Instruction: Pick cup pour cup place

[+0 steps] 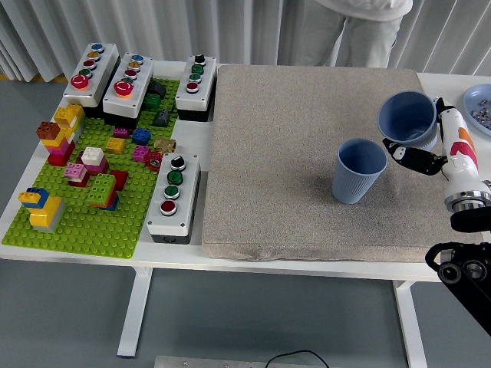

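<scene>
Two blue cups are on the right side of the grey mat [291,153]. One cup [358,170] stands upright on the mat, mouth up. The other cup [407,119] is held off the mat in my right hand [426,149], tilted with its mouth turned toward the left, above and to the right of the standing cup. The hand's black fingers [410,157] wrap its lower side. I cannot see what either cup holds. My left arm is out of the picture.
A green brick baseplate [77,222] with several bricks and several white button boxes, one of them [175,195] by the mat's left edge, fill the left. A blue plate [479,98] sits at the far right. A person stands behind the table.
</scene>
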